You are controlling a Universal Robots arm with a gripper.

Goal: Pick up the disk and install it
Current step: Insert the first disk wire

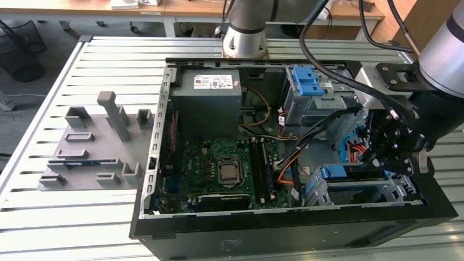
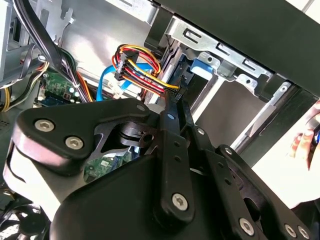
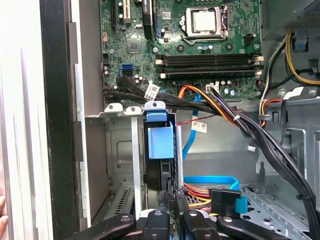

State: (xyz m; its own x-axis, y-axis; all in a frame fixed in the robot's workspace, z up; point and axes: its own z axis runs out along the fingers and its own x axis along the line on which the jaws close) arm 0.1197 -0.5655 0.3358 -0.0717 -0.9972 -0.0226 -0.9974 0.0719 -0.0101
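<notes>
**Listener:** Where is the disk right now?

**Operator:** I see the disk (image 3: pixel 161 142) standing on edge in a slot of the grey metal drive cage (image 3: pixel 120 150). The cage is in a corner of the open computer case (image 1: pixel 290 234), on the exterior view's right. The gripper (image 3: pixel 171 197) hangs just by the disk's exposed edge. Its jaws are drawn together, and there is most likely something thin between them. I cannot tell whether the tips touch the disk.

**Listener:** What does it look like?

**Operator:** From here I get a dark, narrow edge capped by a bright blue plastic carrier with a square tab. Its broad faces are hidden inside the slot. Orange, yellow and black cables (image 3: pixel 220 107) run close beside it, with a flat blue cable (image 3: pixel 210 180) below.

**Listener:** How would it handle?

**Operator:** I judge it rigid and fairly heavy for its size, with smooth metal that could slip. It probably would not tolerate a knock. The plastic carrier likely flexes, so I would grip across the long sides, away from the connector end.
</notes>
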